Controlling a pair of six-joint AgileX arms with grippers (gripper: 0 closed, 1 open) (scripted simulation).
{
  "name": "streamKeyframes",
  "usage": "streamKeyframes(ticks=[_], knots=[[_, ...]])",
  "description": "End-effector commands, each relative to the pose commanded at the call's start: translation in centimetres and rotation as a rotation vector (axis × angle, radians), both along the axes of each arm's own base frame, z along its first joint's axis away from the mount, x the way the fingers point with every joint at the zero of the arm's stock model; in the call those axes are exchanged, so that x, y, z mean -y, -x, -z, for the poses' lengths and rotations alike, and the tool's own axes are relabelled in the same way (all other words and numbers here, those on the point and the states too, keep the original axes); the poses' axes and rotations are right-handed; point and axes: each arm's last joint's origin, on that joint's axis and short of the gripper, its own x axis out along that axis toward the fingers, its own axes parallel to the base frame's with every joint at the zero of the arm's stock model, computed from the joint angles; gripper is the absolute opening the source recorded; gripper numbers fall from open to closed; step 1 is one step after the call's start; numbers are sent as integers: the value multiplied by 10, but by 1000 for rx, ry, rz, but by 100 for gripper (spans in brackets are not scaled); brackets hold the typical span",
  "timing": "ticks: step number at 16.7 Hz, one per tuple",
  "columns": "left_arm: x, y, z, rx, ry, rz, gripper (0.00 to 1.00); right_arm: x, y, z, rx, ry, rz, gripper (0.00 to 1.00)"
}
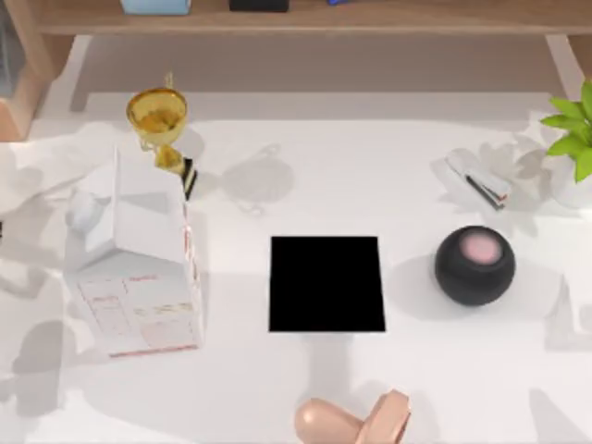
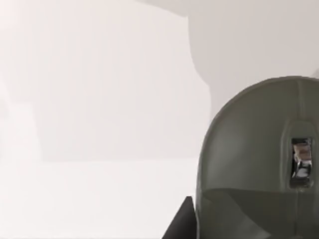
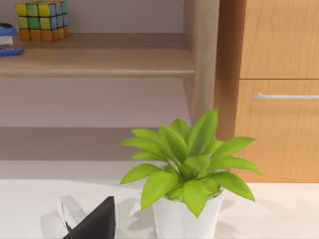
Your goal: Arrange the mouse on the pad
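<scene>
The mouse (image 2: 259, 164) is a dull grey-olive oval with a scroll wheel, very close in the left wrist view, with a white surface behind it. A pale rounded shape (image 1: 83, 211) on the white carton in the top view is the carton's cap. One dark finger (image 2: 180, 221) of my left gripper shows right beside the mouse. The pad (image 1: 326, 284) is a flat black near-square at the table's middle, bare. A dark finger (image 3: 94, 221) of my right gripper shows in front of the potted plant at the far right.
A white carton (image 1: 139, 277) stands left of the pad, with a gold trophy (image 1: 159, 120) behind it. A black ball with a pink top (image 1: 474, 265) sits right of the pad. A peach rounded object (image 1: 351, 421) lies at the front edge. The plant (image 3: 187, 169) and a shelf stand at the back.
</scene>
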Motion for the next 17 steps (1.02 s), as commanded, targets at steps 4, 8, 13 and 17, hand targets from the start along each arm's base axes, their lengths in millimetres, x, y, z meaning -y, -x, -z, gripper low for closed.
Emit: streamKeyframes(ticks=[4, 8, 13, 17], knots=[[2, -1, -1, -1, 2, -1, 0, 0, 0, 0, 0, 0, 0, 100], [17, -19, -35, 99, 14, -53, 0, 0, 0, 0, 0, 0, 0, 100], [77, -77, -86, 296, 95, -86, 0, 0, 0, 0, 0, 0, 0, 100], [169, -109, -86, 300, 181, -47, 0, 0, 0, 0, 0, 0, 0, 100]])
